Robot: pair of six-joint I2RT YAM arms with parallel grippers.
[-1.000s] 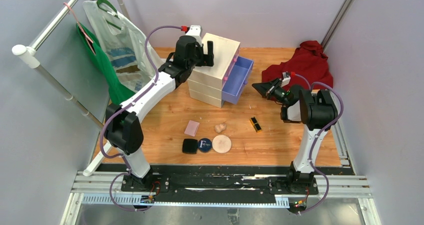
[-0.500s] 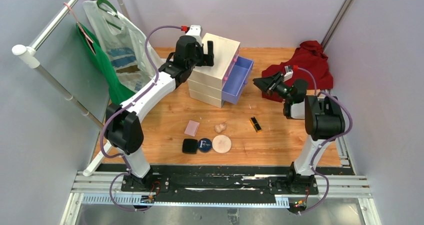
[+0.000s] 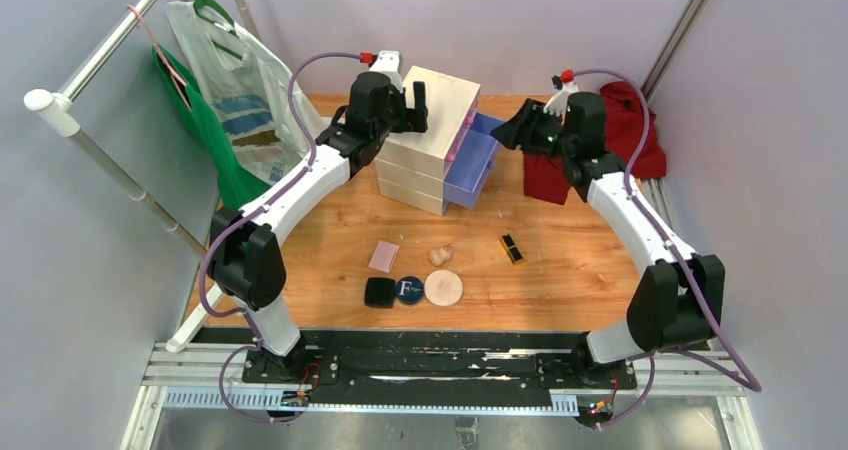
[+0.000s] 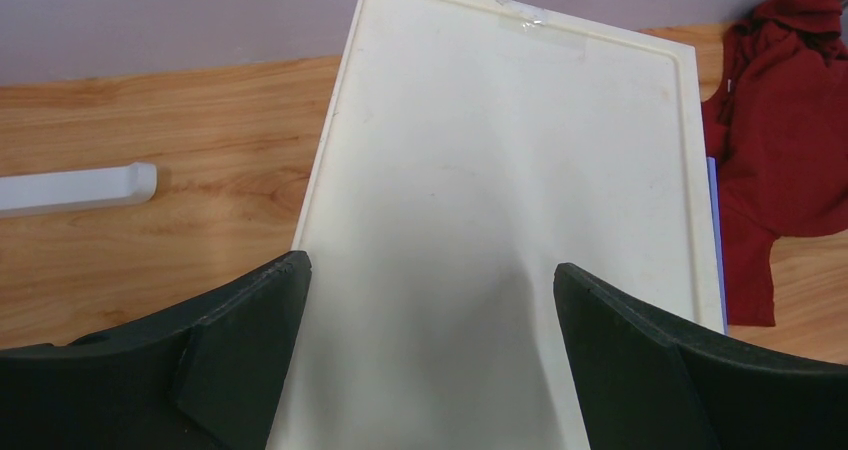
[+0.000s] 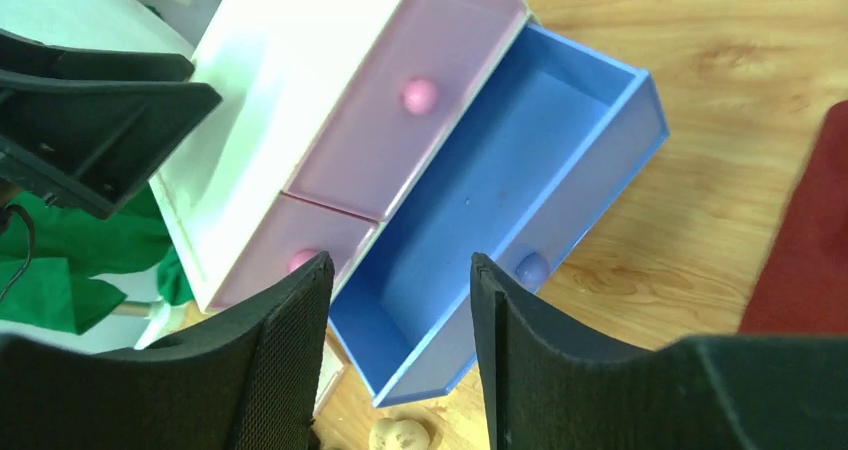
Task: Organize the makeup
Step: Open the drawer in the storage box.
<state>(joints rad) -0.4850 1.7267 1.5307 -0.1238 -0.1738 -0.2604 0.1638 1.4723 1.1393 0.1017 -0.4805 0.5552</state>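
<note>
Over the blue drawer (image 5: 480, 190) pulled out at the back of the table (image 3: 560, 290), the right claw (image 5: 400, 265) hangs with its jaws parted and nothing between them. The left claw (image 4: 428, 267) is splayed wide above the chest (image 3: 440, 110) top, also gripping nothing. The makeup lies well toward the near edge. The lipstick (image 3: 512, 249) is nearest the right arm, its long axis roughly front to back with a slight slant and room for fingers on every side. Leftward are the sponge (image 3: 440, 255), pink square (image 3: 383, 256), puff (image 3: 443, 288), navy compact (image 3: 408, 290) and black compact (image 3: 379, 292).
</note>
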